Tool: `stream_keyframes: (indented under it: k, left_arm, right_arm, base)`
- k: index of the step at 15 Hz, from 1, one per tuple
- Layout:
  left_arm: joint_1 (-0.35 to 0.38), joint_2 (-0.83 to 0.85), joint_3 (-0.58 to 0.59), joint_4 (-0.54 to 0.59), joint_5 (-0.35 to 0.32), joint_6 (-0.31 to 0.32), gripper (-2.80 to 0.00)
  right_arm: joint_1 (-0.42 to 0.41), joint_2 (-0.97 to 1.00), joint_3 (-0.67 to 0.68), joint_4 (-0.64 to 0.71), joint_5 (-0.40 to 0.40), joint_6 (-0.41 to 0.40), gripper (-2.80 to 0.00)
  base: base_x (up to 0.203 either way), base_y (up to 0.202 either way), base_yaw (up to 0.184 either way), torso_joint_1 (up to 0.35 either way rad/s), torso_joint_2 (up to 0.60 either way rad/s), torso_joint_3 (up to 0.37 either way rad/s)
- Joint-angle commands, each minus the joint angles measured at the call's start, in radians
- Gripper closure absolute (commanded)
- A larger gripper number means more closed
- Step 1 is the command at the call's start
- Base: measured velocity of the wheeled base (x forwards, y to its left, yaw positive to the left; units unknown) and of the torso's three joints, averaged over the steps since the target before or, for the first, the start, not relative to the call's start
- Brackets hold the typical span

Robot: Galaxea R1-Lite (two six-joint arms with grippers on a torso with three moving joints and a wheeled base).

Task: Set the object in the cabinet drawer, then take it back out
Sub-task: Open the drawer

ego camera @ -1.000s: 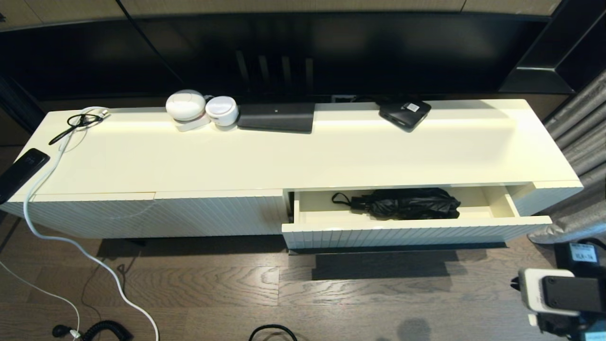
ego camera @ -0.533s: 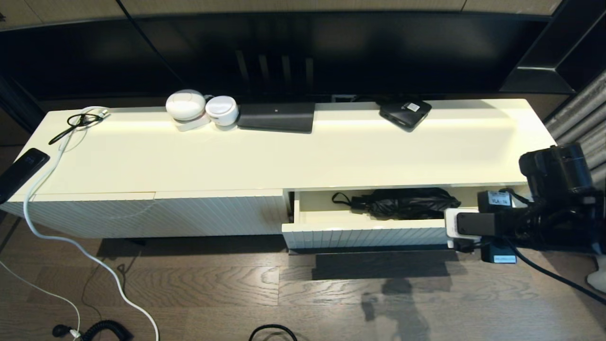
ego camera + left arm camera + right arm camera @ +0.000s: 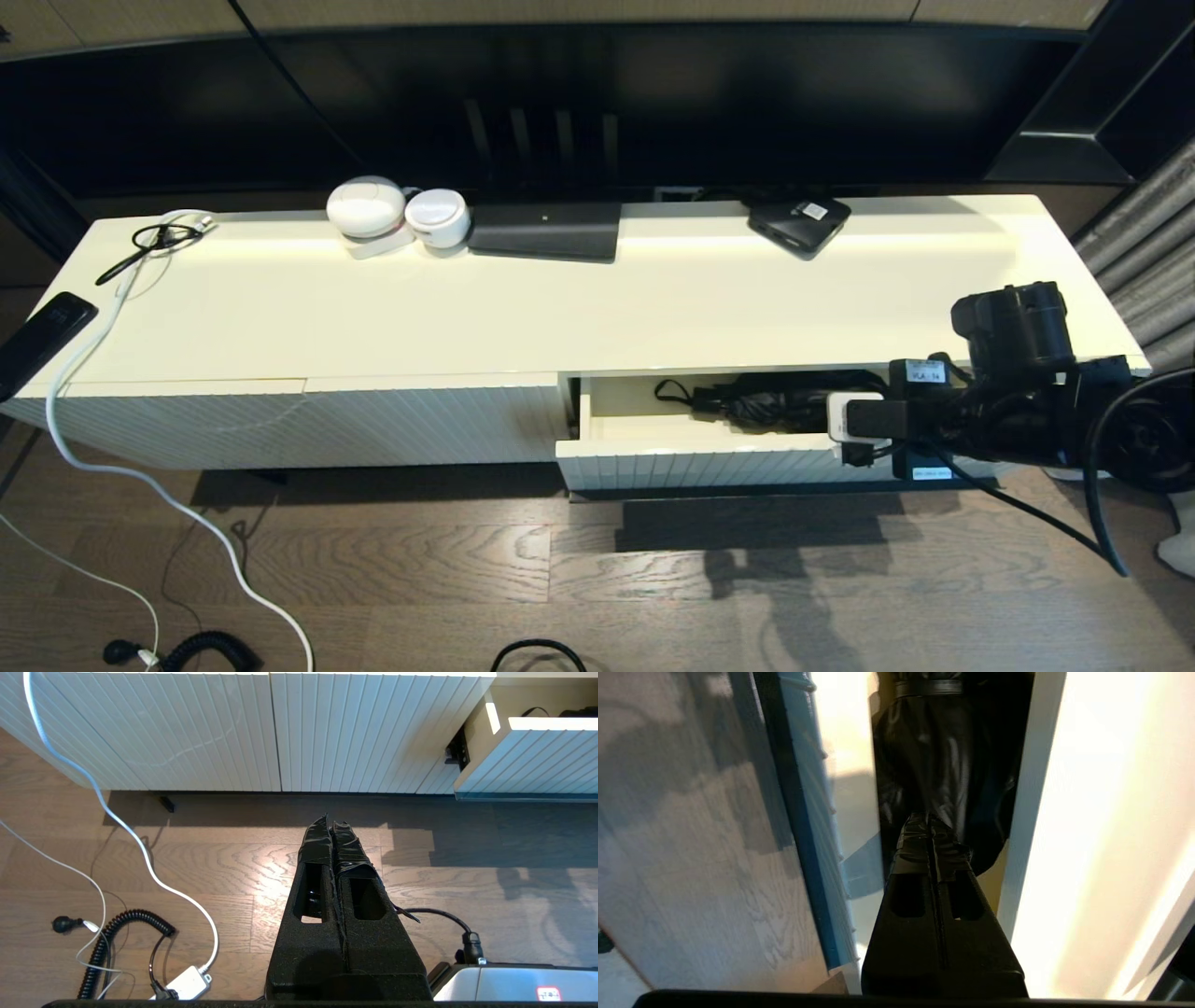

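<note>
Right gripper [image 3: 930, 823] is positioned over the right part of the open cabinet drawer [image 3: 709, 455], fingers pressed together and holding nothing; in the right wrist view the tips sit just above the rumpled fabric of the umbrella [image 3: 945, 760], and contact cannot be confirmed. Left gripper [image 3: 332, 826] is parked low over the wooden floor [image 3: 210, 858], in front of the closed ribbed panel [image 3: 187, 728], likewise clenched and empty.

Umbrella lies inside the drawer, lengthwise along its far wall, handle and wrist loop [image 3: 674, 390] towards the left, fabric bundle towards the right and partly hidden behind the right arm in the head view. Drawer is pulled out.

Assessment: the placing half of the task appears complete, since the object rests in the drawer unheld. The retrieval half is outstanding. The fingers must part before any grasp is possible; loose fabric may slip or bunch, so the firmer body is the sounder hold.
</note>
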Motion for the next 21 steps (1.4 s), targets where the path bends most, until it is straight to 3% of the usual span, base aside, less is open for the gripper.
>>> stream_keyframes:
  k: [1, 21]
  left_arm:
    - [0.0, 0.0, 0.001, 0.0, 0.001, -0.001, 0.0]
    - [0.0, -0.002, 0.002, 0.0, 0.001, -0.001, 0.0]
  right_arm:
    - [-0.006, 0.038, -0.036, -0.003, -0.004, -0.022, 0.0]
    - [0.0, 0.05, -0.05, 0.123, -0.041, -0.048, 0.0]
  base:
    - [0.0, 0.0, 0.0, 0.0, 0.0, 0.0]
    - [0.0, 0.0, 0.0, 0.0, 0.0, 0.0]
